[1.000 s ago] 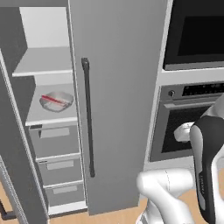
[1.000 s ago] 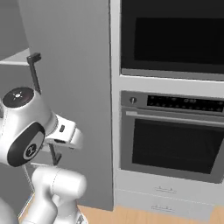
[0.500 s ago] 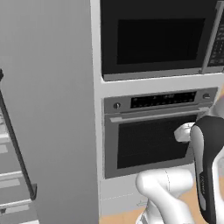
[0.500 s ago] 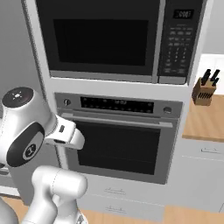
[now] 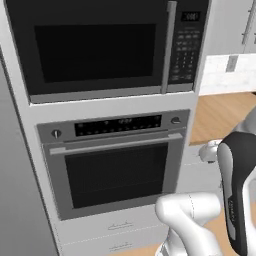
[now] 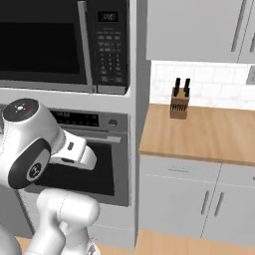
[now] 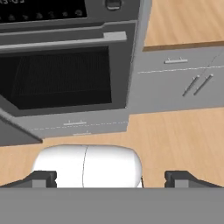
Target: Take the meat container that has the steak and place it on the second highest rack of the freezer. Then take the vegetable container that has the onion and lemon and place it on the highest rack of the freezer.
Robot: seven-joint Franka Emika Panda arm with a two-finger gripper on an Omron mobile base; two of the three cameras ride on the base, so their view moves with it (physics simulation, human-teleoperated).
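Observation:
My gripper [image 7: 111, 179] is open in the hand view, its two dark fingertips [image 7: 43, 179] wide apart with nothing between them. It points down at the wooden floor [image 7: 175, 131] in front of the oven. The arm [image 5: 235, 190] is folded close to the base at the lower right of the left base view. In the right base view, the arm [image 6: 30, 149] sits at the lower left. The freezer, the meat container with the steak, and the vegetable container with the onion and lemon are out of view.
A built-in oven [image 5: 115, 170] stands straight ahead with a microwave [image 5: 95, 50] above it. To the right runs a wooden counter [image 6: 199, 134] with a knife block [image 6: 179, 99], over grey cabinet doors [image 6: 199, 199]. A grey panel [image 5: 20, 200] rises at the far left.
The base has driven to the right, so the whole picture has shifted. The open freezer slid out on the left, and the counter came in. The gripper stays open.

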